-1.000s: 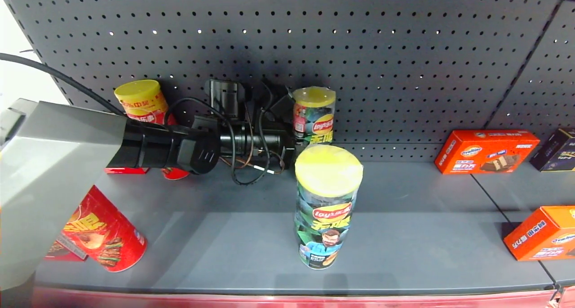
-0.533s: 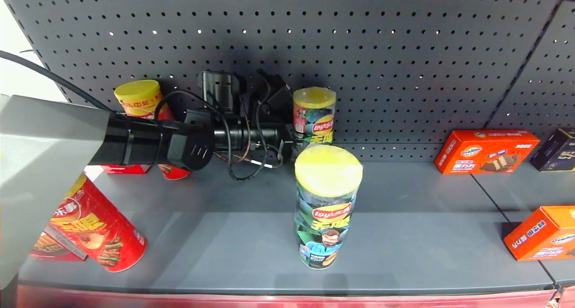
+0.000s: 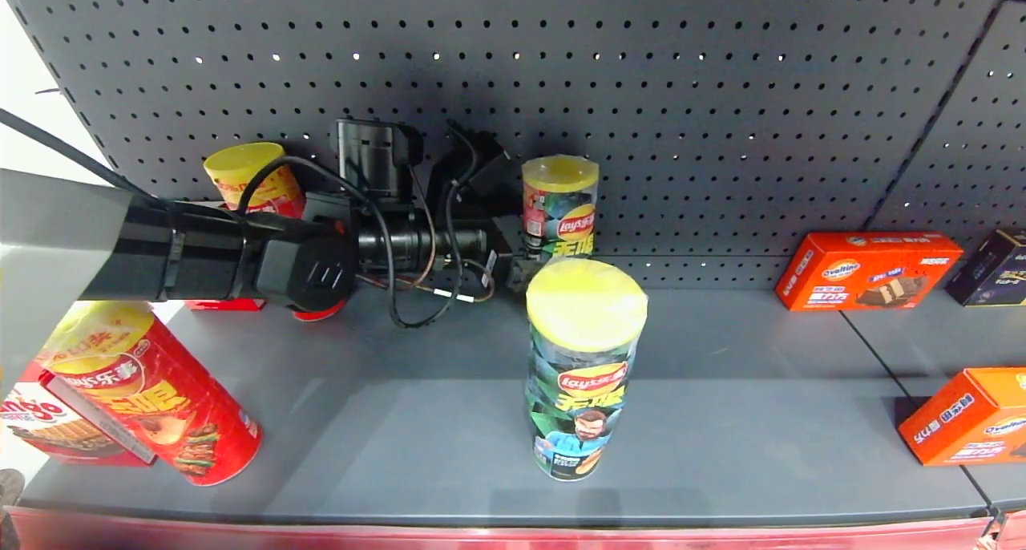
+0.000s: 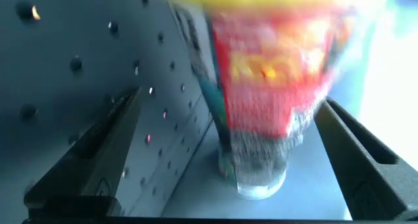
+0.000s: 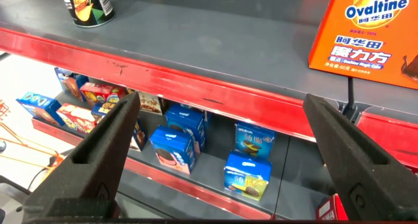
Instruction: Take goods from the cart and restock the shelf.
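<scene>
Two green chip cans with yellow lids stand on the grey shelf [image 3: 721,406]: one in front [image 3: 585,365], one at the back [image 3: 559,205] against the pegboard. My left gripper [image 3: 517,253] reaches in from the left, just beside the rear can. In the left wrist view this gripper [image 4: 230,100] is open, with the blurred rear can [image 4: 268,106] standing upright between its wide-apart fingers and clear of both. My right gripper [image 5: 222,98] hangs open with nothing in it, below the shelf's red front edge [image 5: 196,74].
A red chip can [image 3: 252,177] stands at the back left, and another [image 3: 152,398] leans at the front left beside a red box [image 3: 48,426]. Orange boxes [image 3: 870,268] [image 3: 962,418] lie on the right. Blue boxes [image 5: 176,145] stand on the lower shelf.
My left arm has drawn back to the left, away from the rear green can, which stays standing. More of the front-left red can shows.
</scene>
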### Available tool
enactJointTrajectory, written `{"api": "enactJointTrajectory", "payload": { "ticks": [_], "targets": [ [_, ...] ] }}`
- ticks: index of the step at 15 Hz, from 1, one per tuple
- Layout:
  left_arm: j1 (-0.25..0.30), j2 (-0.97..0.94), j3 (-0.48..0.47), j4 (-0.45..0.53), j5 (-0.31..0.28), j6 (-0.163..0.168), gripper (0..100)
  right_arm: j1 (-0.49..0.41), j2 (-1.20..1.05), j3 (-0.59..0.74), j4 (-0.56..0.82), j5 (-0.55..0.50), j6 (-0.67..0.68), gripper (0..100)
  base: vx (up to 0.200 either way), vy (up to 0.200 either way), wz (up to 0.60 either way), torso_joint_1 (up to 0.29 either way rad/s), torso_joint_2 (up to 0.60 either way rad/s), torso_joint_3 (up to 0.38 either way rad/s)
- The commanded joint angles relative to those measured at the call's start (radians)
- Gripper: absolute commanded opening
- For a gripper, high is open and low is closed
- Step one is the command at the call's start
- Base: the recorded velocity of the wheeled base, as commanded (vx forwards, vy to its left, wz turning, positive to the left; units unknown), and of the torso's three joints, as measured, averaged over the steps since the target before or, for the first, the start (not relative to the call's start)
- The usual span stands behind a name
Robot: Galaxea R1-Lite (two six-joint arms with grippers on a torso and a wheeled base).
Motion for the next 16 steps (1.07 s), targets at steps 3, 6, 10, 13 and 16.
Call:
{"api": "enactJointTrajectory", "payload": {
  "ticks": [3,6,10,13,16],
  "targets": [
    [0.002,-0.034,0.029,-0.002,0.062,-0.003,100,0.001,0.0,0.0,-0.001,0.0,0.0,100,0.0,0.0,0.0,0.0,0.0,0.0],
    [0.0,-0.034,0.027,-0.004,0.101,-0.004,100,0.001,0.0,0.0,-0.001,0.0,0.0,100,0.0,0.0,0.0,0.0,0.0,0.0],
    [0.003,-0.042,0.029,-0.008,0.149,-0.004,100,0.001,0.0,0.0,-0.001,0.0,0.0,100,0.0,0.0,0.0,0.0,0.0,0.0],
    [0.008,-0.048,0.032,-0.008,0.15,-0.006,100,0.001,0.0,0.0,-0.001,0.0,0.0,100,0.0,0.0,0.0,0.0,0.0,0.0],
    [0.009,-0.052,0.033,-0.008,0.167,-0.006,100,0.001,0.0,0.0,-0.001,0.0,0.0,100,0.0,0.0,0.0,0.0,0.0,0.0]
  ]
}}
